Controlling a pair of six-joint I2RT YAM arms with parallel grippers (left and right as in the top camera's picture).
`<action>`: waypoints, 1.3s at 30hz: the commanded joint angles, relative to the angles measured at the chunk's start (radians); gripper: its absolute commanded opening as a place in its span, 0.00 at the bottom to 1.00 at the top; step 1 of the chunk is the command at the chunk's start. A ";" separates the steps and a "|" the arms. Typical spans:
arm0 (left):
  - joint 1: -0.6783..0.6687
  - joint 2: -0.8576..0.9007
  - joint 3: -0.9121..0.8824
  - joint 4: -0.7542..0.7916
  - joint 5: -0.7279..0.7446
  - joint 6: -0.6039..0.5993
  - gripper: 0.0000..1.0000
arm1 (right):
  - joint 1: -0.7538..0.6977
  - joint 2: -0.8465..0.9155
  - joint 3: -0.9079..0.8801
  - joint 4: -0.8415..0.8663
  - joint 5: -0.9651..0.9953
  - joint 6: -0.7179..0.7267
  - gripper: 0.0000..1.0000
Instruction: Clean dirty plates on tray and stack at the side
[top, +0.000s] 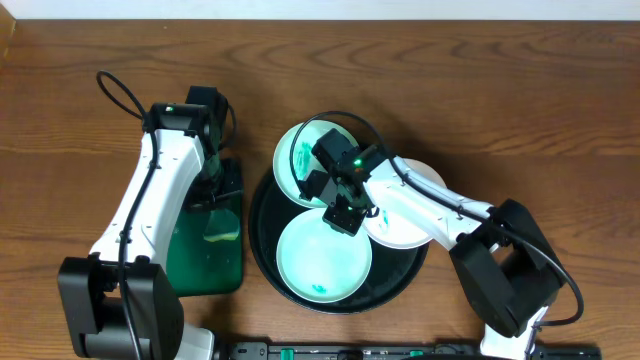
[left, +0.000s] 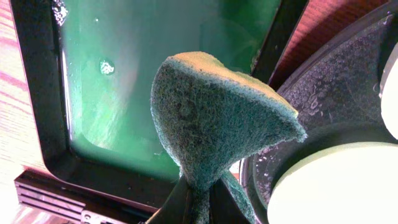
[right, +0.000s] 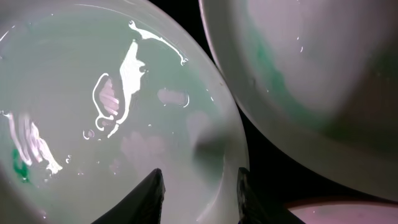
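Below the sponge — left claw (clamped, mostly cut off)

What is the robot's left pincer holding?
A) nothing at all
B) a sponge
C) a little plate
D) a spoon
B: in the left wrist view the left pincer is pinched shut on a sponge, green and scratchy on one side and yellow on the other, with the green tray behind it.
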 joint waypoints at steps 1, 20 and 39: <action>0.002 -0.013 0.016 -0.002 -0.002 0.006 0.07 | -0.006 -0.006 0.026 0.013 0.060 -0.004 0.36; 0.002 -0.013 0.016 0.002 -0.002 0.006 0.08 | 0.002 0.006 0.127 -0.036 0.064 0.001 0.37; 0.002 -0.013 0.016 0.002 -0.002 0.006 0.07 | -0.002 0.121 0.124 -0.080 0.053 0.029 0.33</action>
